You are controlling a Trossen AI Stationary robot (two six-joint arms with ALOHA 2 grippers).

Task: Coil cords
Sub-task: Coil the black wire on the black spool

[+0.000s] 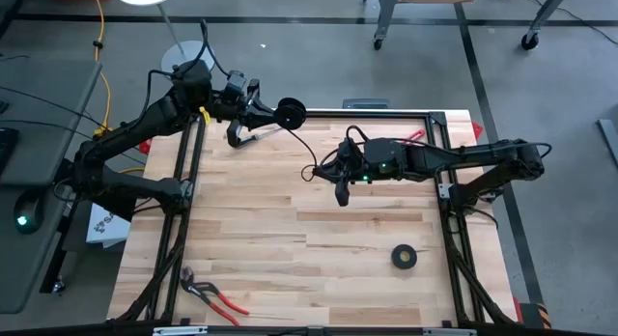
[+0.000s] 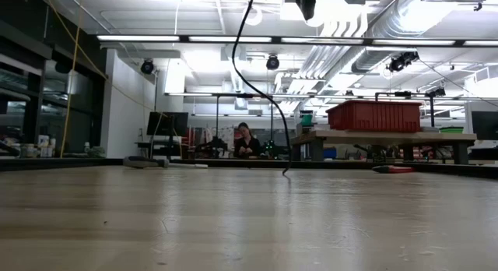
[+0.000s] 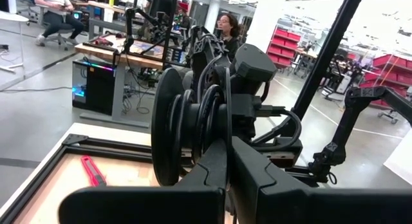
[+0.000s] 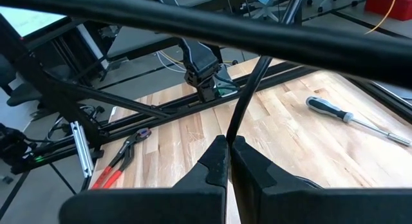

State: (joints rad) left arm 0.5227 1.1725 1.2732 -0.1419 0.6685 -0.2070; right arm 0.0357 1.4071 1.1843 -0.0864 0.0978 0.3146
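Cord (image 4: pixel 239 111) pinched between right fingers (image 4: pixel 215 161) (slack).

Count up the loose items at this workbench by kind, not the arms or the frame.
black cord: 1
black tape roll: 1
red-handled pliers: 1
screwdriver: 1
small red tool by the far rail, kind unclear: 1
Total: 5
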